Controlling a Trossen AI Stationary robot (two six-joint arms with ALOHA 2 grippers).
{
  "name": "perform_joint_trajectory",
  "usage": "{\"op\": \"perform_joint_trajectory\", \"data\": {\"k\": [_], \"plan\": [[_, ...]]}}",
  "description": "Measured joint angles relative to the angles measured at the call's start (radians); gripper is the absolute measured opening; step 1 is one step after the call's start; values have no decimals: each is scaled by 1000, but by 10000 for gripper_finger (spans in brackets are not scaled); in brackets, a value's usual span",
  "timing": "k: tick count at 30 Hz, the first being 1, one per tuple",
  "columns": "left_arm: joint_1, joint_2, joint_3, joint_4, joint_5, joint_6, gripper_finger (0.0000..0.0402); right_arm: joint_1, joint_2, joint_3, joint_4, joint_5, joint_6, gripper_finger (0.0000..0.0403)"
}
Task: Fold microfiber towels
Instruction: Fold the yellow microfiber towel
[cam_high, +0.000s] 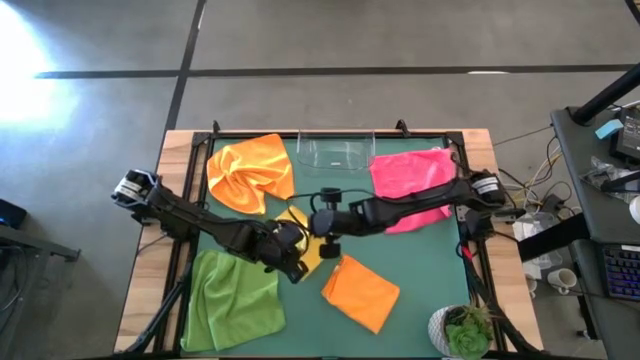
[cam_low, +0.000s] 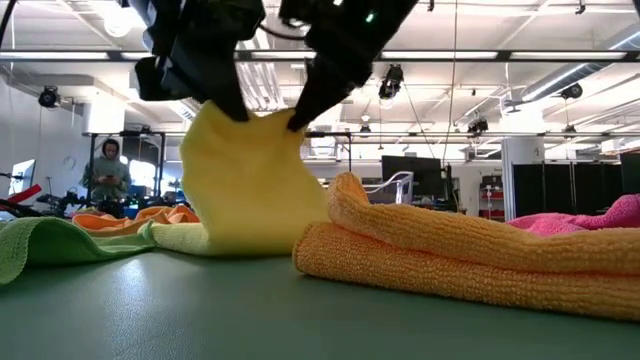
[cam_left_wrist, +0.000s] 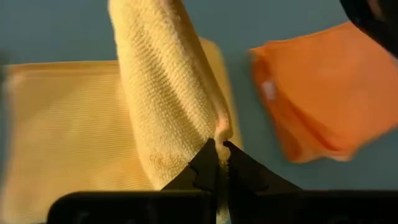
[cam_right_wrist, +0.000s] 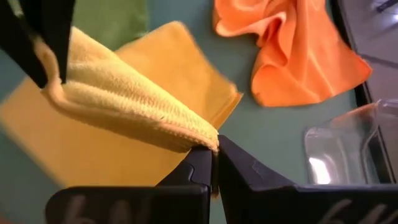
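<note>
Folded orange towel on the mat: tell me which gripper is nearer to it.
Left. The left gripper pinches the yellow towel just beside the folded orange towel; the right gripper grips the yellow towel's other corner, slightly farther away.

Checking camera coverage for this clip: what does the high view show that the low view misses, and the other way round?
Only the high view shows the whole clear bin, the potted plant and the whole lime green towel. Only the low view shows the yellow towel lifted off the table, plus a person in the room behind. Both show the folded orange towel, the hot pink towel, and the left gripper and right gripper shut on the yellow towel.
</note>
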Motion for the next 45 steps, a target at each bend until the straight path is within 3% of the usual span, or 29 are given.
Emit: {"op": "perform_joint_trajectory", "data": {"k": [14, 31, 40, 45], "plan": [[107, 2, 0, -305, -25, -33, 0, -95, 166, 16, 229, 10, -139, 8], [180, 6, -4, -343, -31, 84, 2, -123, 214, 45, 264, 0, -235, 8], [180, 6, -4, -342, -31, 81, 73, -122, 213, 45, 264, -26, -234, 11], [181, 6, -4, -343, -35, 78, 126, -126, 213, 45, 270, -28, -227, 36]]}}
